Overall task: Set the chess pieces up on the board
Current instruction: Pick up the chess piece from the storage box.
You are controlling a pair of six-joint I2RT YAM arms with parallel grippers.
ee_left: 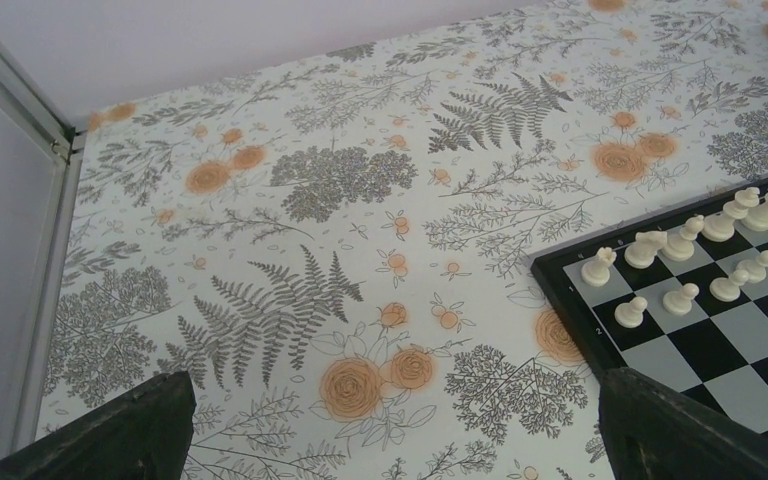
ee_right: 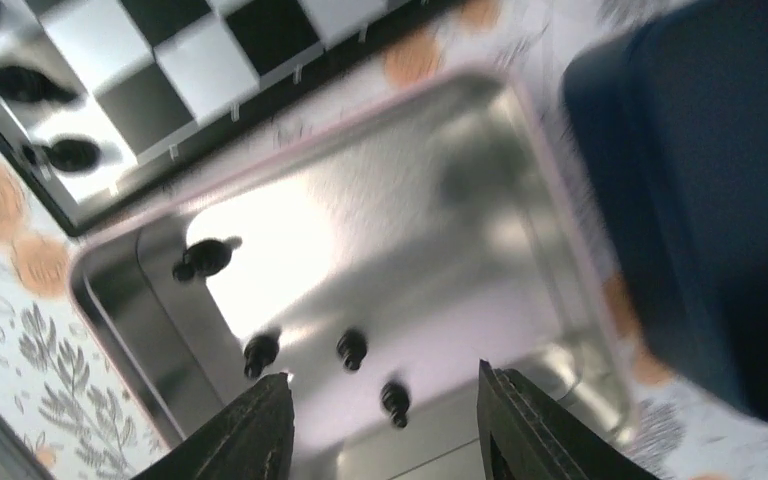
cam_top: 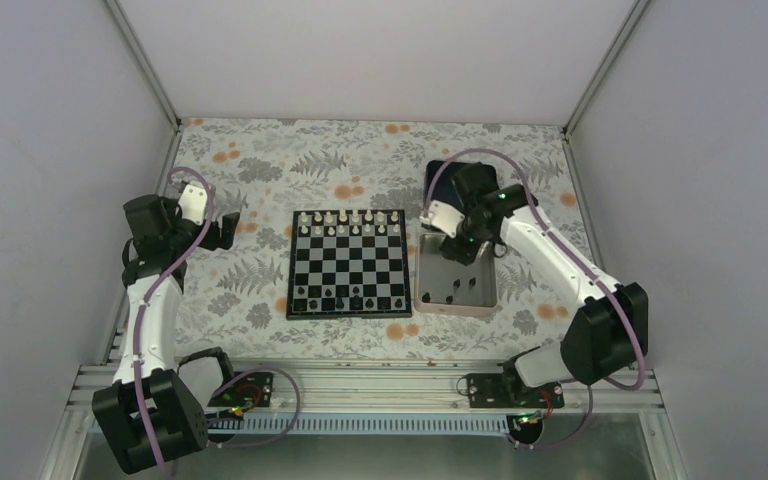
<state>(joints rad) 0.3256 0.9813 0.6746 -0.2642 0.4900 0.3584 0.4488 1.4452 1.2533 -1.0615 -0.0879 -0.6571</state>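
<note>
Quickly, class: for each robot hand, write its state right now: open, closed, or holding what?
Left hand: open, holding nothing.
Right hand: open, empty, above the silver tray.

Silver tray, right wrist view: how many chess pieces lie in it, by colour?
Black chess pieces: 4
White: 0
Total in the silver tray: 4
</note>
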